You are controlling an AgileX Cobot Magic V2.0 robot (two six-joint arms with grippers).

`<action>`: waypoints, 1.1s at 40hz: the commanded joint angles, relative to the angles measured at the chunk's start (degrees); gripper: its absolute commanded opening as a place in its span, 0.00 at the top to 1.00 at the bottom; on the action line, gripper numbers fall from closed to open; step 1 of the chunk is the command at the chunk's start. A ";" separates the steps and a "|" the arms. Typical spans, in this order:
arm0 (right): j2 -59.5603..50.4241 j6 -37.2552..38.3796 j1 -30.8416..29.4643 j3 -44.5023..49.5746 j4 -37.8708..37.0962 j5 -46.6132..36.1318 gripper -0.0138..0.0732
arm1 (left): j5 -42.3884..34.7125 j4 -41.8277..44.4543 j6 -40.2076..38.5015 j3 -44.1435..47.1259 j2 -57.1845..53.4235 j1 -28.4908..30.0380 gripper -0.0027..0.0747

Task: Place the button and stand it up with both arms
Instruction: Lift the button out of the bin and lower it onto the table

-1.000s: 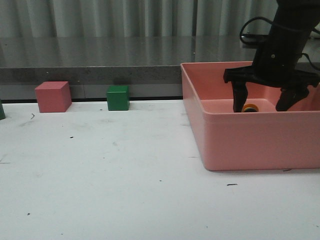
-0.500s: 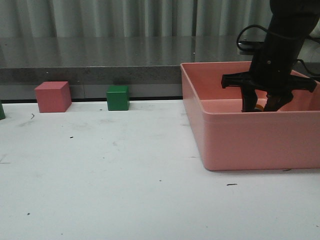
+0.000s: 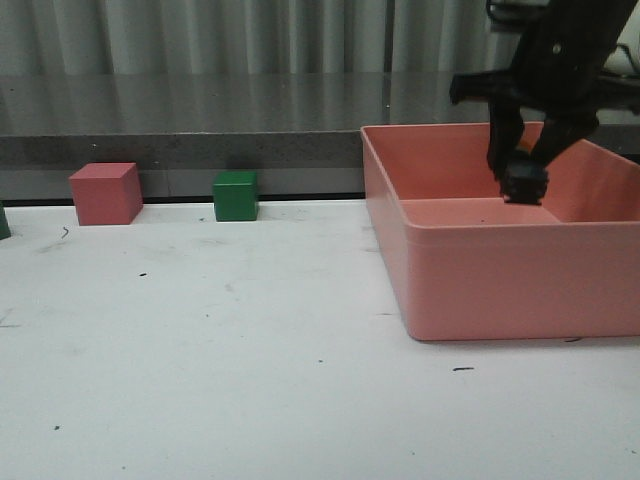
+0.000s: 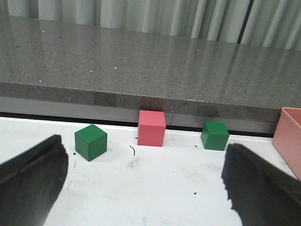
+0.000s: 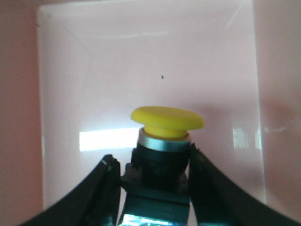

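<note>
Front view: right arm point(image 3: 560, 60) reaches down over pink bin point(image 3: 480, 280), right pincer point(image 3: 522, 165) clamps the button point(image 3: 524, 183) above the bin floor. Left wrist view: left pincer point(image 4: 141, 181) spread wide over the desk point(image 4: 155, 188), holding nothing. Right wrist view: button's yellow cap point(image 5: 167, 118) juts out between the fingers point(image 5: 106, 188).

light: soft, even, rather dim on the table point(image 3: 200, 330) | shadows: faint, short, beneath the cubes | glare: bright patch on the bin floor point(image 5: 108, 139) behind the button point(image 5: 167, 125), whole wrist picture washed pale pink | focus: left gripper fingers point(image 4: 28, 183) blurred and dark, right arm point(image 3: 560, 60) a near silhouette
</note>
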 commanded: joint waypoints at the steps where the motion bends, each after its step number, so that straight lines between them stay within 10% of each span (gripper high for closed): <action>1: -8.07 -1.08 1.38 -1.78 -0.68 -2.19 0.62 | -4.50 -0.06 -0.57 -2.29 0.79 0.16 0.14; 29: 1.72 3.65 33.63 -16.28 1.00 -1.02 0.62 | -4.50 -0.06 -0.57 -2.29 0.79 0.16 0.14; 44: 16.45 16.34 35.11 -23.52 1.59 1.29 0.62 | -4.50 -0.06 -0.57 -2.29 0.79 0.16 0.14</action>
